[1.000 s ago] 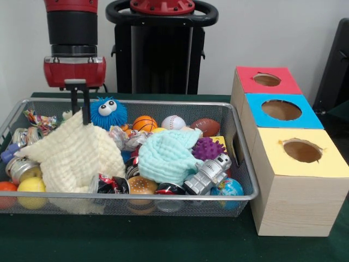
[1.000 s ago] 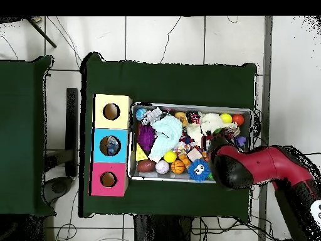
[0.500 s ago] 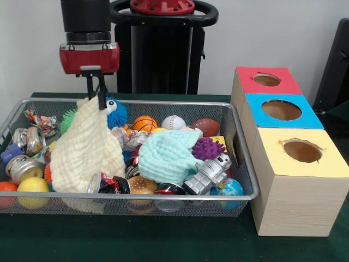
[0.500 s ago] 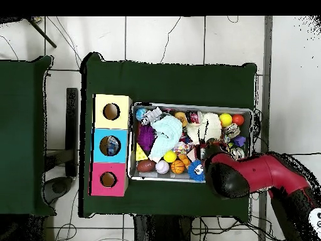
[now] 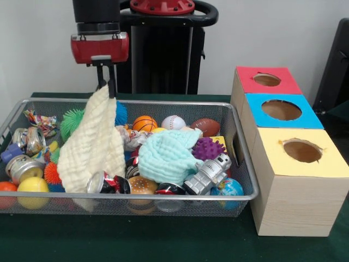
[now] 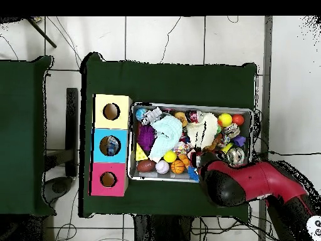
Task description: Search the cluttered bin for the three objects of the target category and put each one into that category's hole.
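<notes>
Front: gripper (image 5: 107,83) has risen and shifted toward the boxes, jaws pinching the top corner of the cream cloth (image 5: 92,141) — it now hangs half-lifted over the wire bin (image 5: 242,158), uncovering a green spiky ball (image 5: 71,121). Target category unknown.

Overhead: cloth (image 6: 204,130) bunched mid-bin, arm (image 6: 251,183) over the bin's near edge — search continues.

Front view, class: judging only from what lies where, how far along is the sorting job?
Done: something already shows inside the blue box's hole; which object, I cannot tell. In hand: the gripper is shut on the cream cloth, holding its top up, its lower part still in the wire bin. Left: the balls, such as the basketball, lie in the bin.
</notes>
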